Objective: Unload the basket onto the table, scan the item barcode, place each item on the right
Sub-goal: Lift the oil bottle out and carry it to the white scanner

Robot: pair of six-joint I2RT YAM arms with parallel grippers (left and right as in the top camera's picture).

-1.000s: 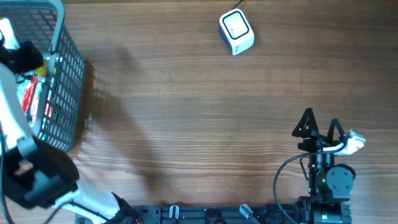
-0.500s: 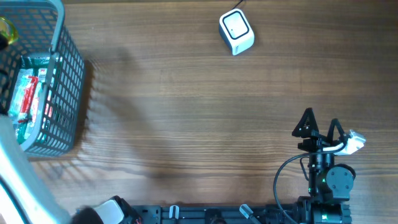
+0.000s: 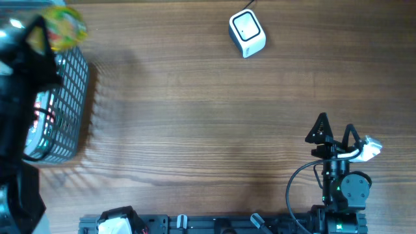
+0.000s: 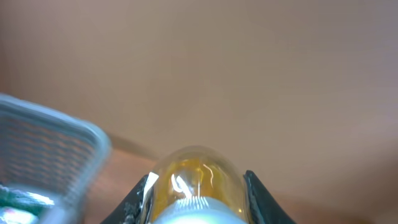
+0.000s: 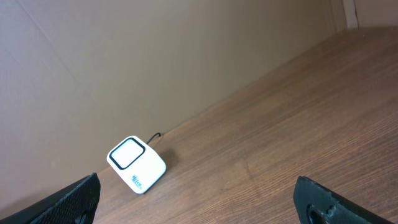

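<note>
A clear, yellow-filled container (image 3: 65, 26) is held clamped in the left end effector (image 4: 198, 194), above the far corner of the wire basket (image 3: 70, 78). The barcode scanner (image 3: 247, 34) is seen well to its right across the desk (image 3: 195, 130). The right end effector (image 3: 333, 128), parked with jaws apart and empty, is nearer the scanner.

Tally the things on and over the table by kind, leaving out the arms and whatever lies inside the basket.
Wire basket: 1
White scanner: 1
Yellow item, held in the left end effector: 1
Total: 3
</note>
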